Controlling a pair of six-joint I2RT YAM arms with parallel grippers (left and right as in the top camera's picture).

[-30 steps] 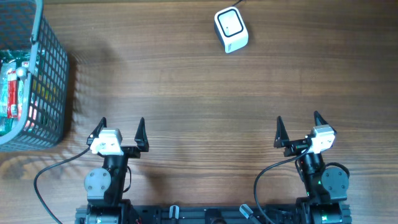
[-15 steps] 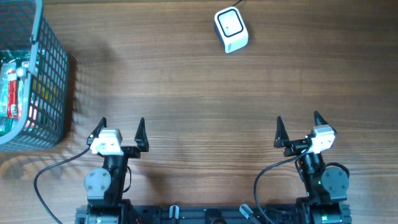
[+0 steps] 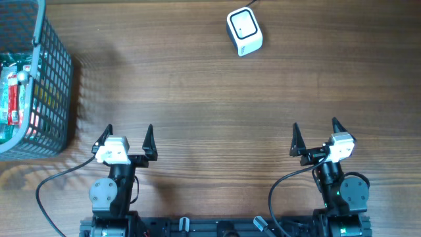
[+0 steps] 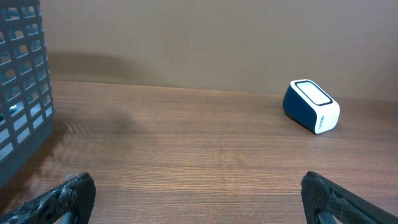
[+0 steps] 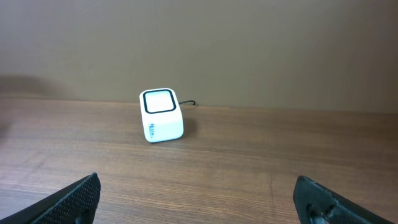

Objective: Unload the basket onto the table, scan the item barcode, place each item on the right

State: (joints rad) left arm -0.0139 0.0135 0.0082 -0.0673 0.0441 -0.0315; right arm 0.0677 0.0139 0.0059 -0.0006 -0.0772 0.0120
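resting at the near edge, both claws apart and empty

a grey mesh basket (image 3: 49, 72) sits at the table's (image 3: 197, 99) far left edge, partly cut off by the frame. red and green packets (image 3: 12, 99) lie inside it, seen through the mesh; no barcode can be made out on them. the white scanner (image 3: 244, 31) with its dark-rimmed window stands near the far edge, right of centre, well apart from the basket, with a thin cord (image 5: 188, 103) trailing behind it. only bare wood lies between it and the arms.

both arms are folded low over their bases at the near edge, wrists pointing toward the far side. the left gripper (image 3: 129, 131) has its fingers spread wide with nothing between them, and the basket is off to its left. the right gripper (image 3: 316, 126) is spread just as wide, also empty, looking toward the scanner.
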